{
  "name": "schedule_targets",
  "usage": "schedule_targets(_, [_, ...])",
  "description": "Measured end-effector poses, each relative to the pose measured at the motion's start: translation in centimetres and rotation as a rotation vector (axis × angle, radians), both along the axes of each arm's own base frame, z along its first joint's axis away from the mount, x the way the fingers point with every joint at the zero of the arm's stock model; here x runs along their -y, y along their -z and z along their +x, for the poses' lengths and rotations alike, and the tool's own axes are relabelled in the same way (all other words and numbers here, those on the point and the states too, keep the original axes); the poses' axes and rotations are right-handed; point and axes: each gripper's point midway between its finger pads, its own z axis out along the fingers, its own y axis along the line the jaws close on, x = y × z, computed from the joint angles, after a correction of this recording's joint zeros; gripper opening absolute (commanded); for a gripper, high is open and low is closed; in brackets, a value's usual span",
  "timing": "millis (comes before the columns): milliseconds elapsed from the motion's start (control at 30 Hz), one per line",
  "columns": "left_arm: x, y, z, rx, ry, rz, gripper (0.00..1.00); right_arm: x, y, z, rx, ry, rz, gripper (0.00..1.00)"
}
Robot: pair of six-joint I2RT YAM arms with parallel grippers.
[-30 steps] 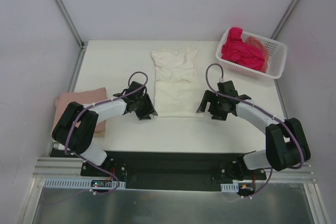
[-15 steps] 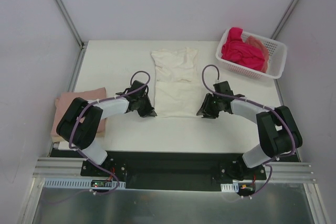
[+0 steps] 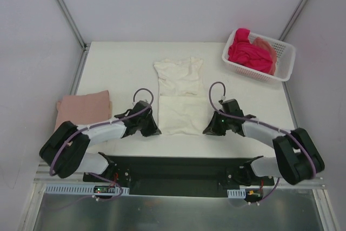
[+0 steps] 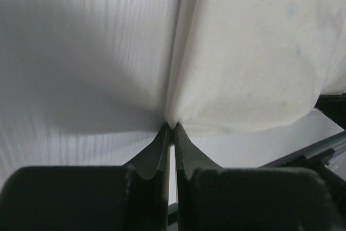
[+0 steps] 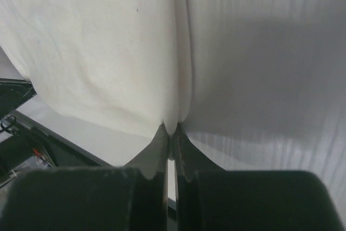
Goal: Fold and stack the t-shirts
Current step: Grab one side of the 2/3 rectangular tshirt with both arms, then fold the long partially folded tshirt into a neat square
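Note:
The cream-white t-shirt (image 3: pixel 178 98) lies lengthwise in the middle of the table, its lower half folded into a smooth rectangle. My left gripper (image 3: pixel 155 130) is shut on the shirt's near left corner, and my right gripper (image 3: pixel 206 130) is shut on its near right corner. In the left wrist view the left gripper (image 4: pixel 172 127) pinches a cloth fold (image 4: pixel 243 52) at its tips. In the right wrist view the right gripper (image 5: pixel 171 129) pinches the cloth (image 5: pixel 108 52) the same way. A dusty pink folded t-shirt (image 3: pixel 84 106) rests at the table's left edge.
A white lattice basket (image 3: pixel 285 60) stands at the back right, holding a magenta t-shirt (image 3: pixel 247 52) and a peach one (image 3: pixel 268 46). The black base rail (image 3: pixel 178 169) runs along the near edge, close behind both grippers.
Both grippers have shut on the near corners of the cream-white shirt. Both arms have drawn back toward the near edge, dragging the shirt with them.

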Motion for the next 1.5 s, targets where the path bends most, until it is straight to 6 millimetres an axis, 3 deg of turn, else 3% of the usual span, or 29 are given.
schedule_targets(267, [-0.1,0.0,-9.7,-0.037,0.075,-0.081,0.0,1.0,-0.8,-9.9,0.03,-0.095,0.005,0.01])
schedule_targets(400, [0.3,-1.4,-12.0,-0.037,0.114,-0.115,0.0,1.8,-2.6,-11.2,0.097,-0.069,0.035,0.01])
schedule_targets(500, [0.8,-3.3,-11.9,-0.003,0.12,-0.14,0.0,2.9,-4.2,-10.9,0.152,-0.024,0.021,0.01])
schedule_targets(700, [2.0,-10.0,-8.3,0.189,0.09,-0.152,0.0,4.1,-9.6,-8.3,0.284,0.004,-0.079,0.01])
schedule_targets(800, [2.0,-13.0,-6.1,0.289,0.063,-0.133,0.0,4.3,-13.0,-5.8,0.365,0.007,-0.166,0.0])
schedule_targets(933, [1.2,-16.1,-1.7,0.383,-0.016,-0.083,0.0,4.1,-17.2,-1.9,0.467,0.027,-0.245,0.01])
schedule_targets(1033, [0.3,-17.4,1.9,0.417,-0.073,-0.035,0.0,4.0,-19.2,0.9,0.499,0.052,-0.264,0.01])
schedule_targets(1233, [0.4,-18.8,6.9,0.441,-0.08,0.04,0.0,4.0,-20.2,6.5,0.482,0.059,-0.308,0.01])
schedule_targets(1500, [-1.2,-18.2,12.3,0.407,-0.13,0.102,0.0,2.4,-20.4,13.3,0.425,0.007,-0.223,0.0])
